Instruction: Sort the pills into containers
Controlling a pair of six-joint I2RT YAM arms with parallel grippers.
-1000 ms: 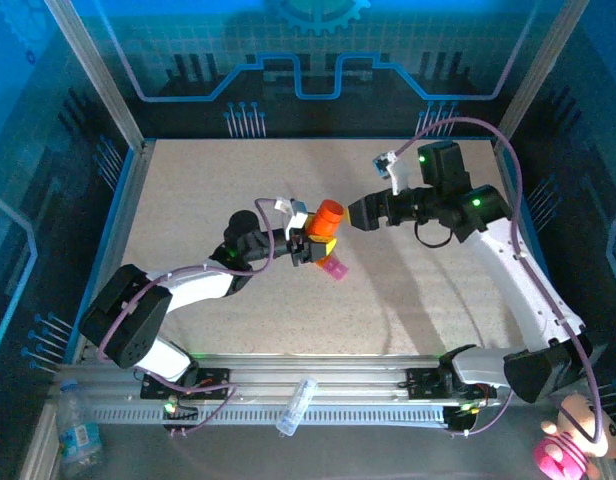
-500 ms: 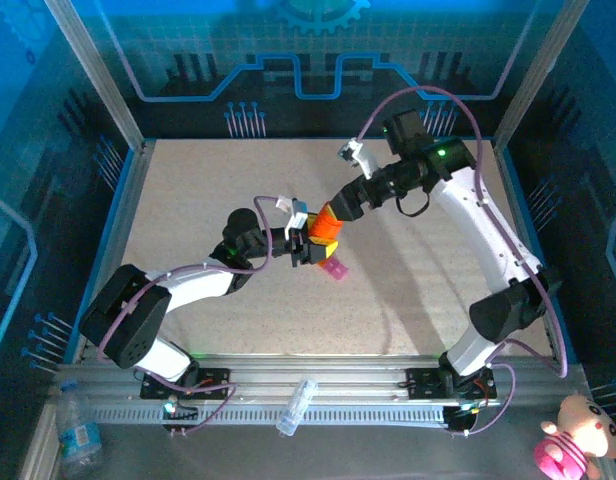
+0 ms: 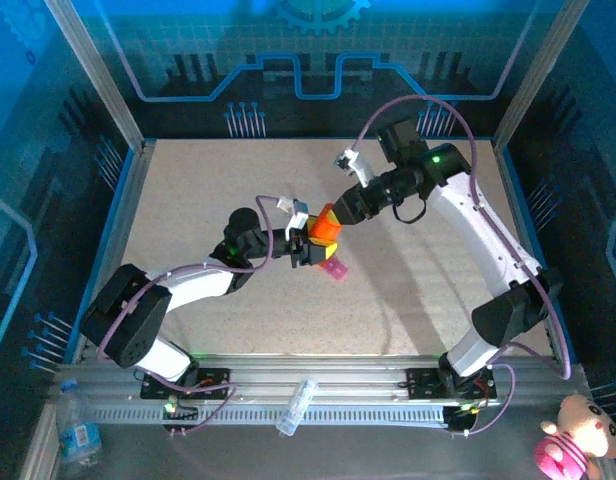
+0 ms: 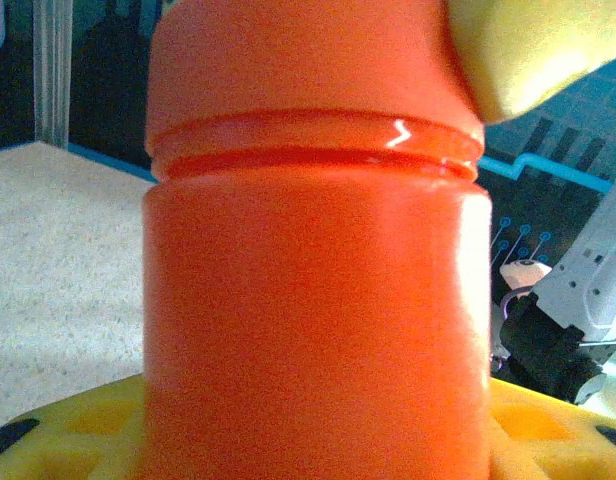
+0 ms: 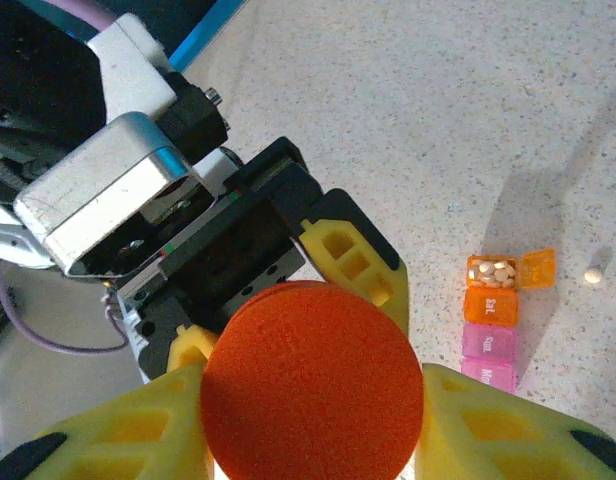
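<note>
Right wrist view showed your right pincer (image 5: pixel 313 425) clenched on the round orange cap (image 5: pixel 313 375) of the bottle (image 4: pixel 318 320), with a yellow finger pressed against either side of it. Just under the cap, your left pincer (image 3: pixel 310 243) was grasping the bottle's body and holding it upright. I could not tell whether the bottle's foot rested on the table (image 3: pixel 188 200).

The containers (image 5: pixel 496 318), a short orange-and-pink strip, lay on the table just beside the bottle, on the side toward the arm bases. The end compartment stood open with a small heap of pills (image 5: pixel 493 270) in it, and the other lids were down. One loose pill (image 5: pixel 592 275) lay on the table past the strip, farther from the bottle.

You looked set to take the cap off, and that was where I saw the trouble:

- **Bottle turning with the cap:** if your left grasp was too light, the bottle would have spun along with the cap and nothing would have loosened.
- **Spilling from the bottle:** if the cap had come free with a jerk, the bottle could have tipped and thrown pills across the table. It is opaque, so you could not have judged how full it was.
- **Knocking the strip:** it sat close beside the bottle with one lid open, so a dropped cap or a low swing of either arm could have scattered the pills already in it.
</note>
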